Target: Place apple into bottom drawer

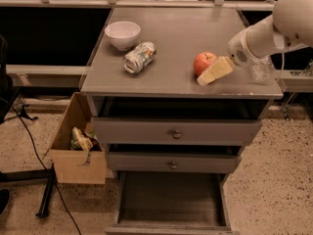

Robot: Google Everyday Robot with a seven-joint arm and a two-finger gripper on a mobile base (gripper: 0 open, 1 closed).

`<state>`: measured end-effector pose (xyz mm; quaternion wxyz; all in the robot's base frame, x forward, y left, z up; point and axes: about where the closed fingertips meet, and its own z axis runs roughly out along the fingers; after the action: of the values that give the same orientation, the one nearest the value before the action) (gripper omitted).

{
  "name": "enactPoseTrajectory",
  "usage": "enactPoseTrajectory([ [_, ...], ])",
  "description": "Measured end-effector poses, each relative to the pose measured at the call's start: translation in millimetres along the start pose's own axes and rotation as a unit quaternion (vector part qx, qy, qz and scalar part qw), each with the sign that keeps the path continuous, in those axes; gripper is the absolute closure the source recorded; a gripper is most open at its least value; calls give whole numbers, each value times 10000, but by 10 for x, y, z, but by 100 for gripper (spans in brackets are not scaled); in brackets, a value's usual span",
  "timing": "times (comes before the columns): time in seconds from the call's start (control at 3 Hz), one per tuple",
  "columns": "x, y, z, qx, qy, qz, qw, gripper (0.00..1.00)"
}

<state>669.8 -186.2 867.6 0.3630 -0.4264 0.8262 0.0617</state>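
Note:
The red-orange apple (203, 61) sits on the grey cabinet top (176, 33), right of centre near the front edge. My gripper (212, 72), cream-coloured on a white arm coming in from the upper right, is low on the top against the apple's right front side and partly covers it. The bottom drawer (171, 198) is pulled out at floor level, showing a dark grey inside with nothing in it.
A white bowl (122, 34) and a crushed can (140, 57) lie on the left half of the top. A clear glass (261, 71) stands at the right edge behind my arm. Two knobbed drawers (176, 134) are slightly ajar. A cardboard box (78, 146) stands left of the cabinet.

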Motion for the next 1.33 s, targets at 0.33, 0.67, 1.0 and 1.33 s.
enactPoseTrajectory([
  [0.33, -1, -12, 263, -175, -14, 203, 9996, 0],
  [0.67, -45, 14, 454, -311, -28, 275, 9991, 0],
  [1.0, -45, 15, 457, -313, -27, 275, 9991, 18],
  [1.33, -45, 15, 458, -314, -27, 275, 9991, 43],
])
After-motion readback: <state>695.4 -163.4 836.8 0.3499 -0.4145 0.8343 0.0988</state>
